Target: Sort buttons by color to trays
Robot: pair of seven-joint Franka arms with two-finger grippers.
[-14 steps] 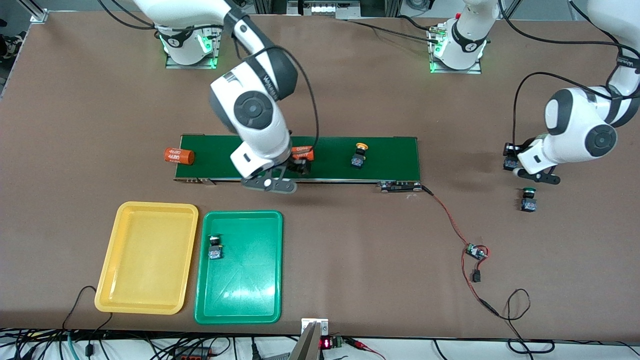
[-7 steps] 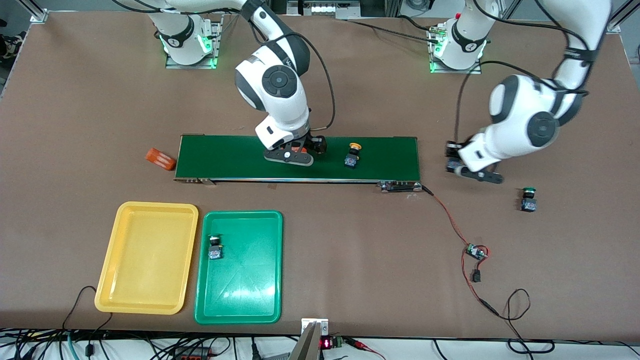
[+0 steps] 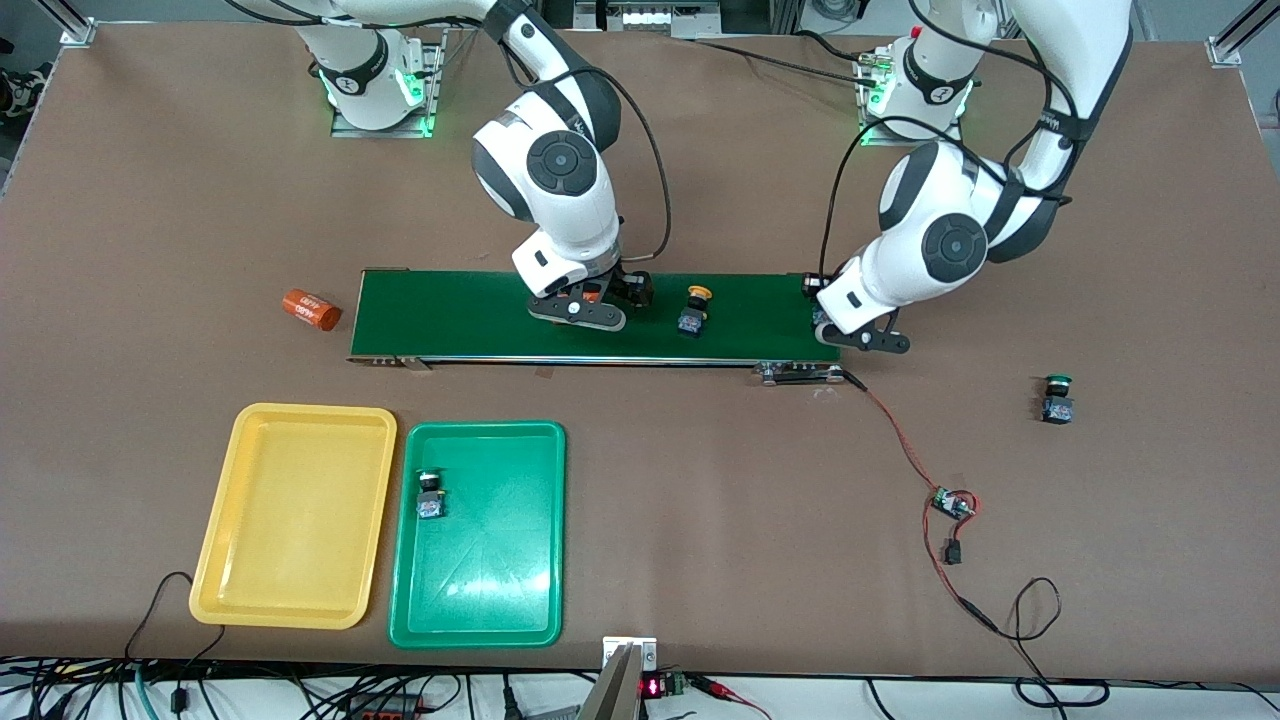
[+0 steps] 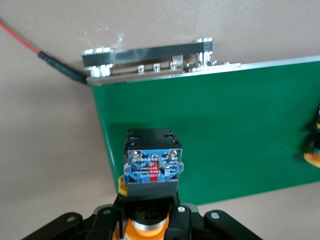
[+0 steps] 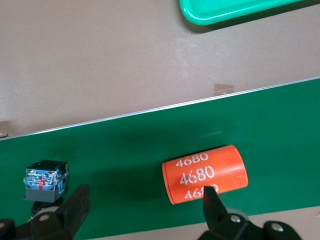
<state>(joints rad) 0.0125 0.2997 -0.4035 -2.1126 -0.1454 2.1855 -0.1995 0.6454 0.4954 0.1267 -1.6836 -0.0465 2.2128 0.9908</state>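
While the left gripper [image 3: 826,322] hangs over the left arm's end of the long dark-green conveyor belt [image 3: 450,315], its jaws are clamped on a yellow-capped push-button switch with a black-and-blue blocky body [image 4: 152,167]. Over the middle of the belt the right gripper [image 5: 145,212] is low, its fingers [image 5: 212,205] spread wide near an orange cylinder printed "4680" [image 5: 205,174] that lies on the belt. Just beside it, toward the left arm's end, a second yellow-capped button [image 3: 692,311] stands on the belt. One green-capped button [image 3: 430,495] sits in the shallow green plastic tray [image 3: 500,610]; the matching yellow tray [image 3: 290,560] lies beside it. Another green-capped button [image 3: 1056,397] stands on the brown table [image 3: 700,520], well apart toward the left arm's end. A second orange cylinder [image 3: 310,308] lies just off the belt's right-arm end.
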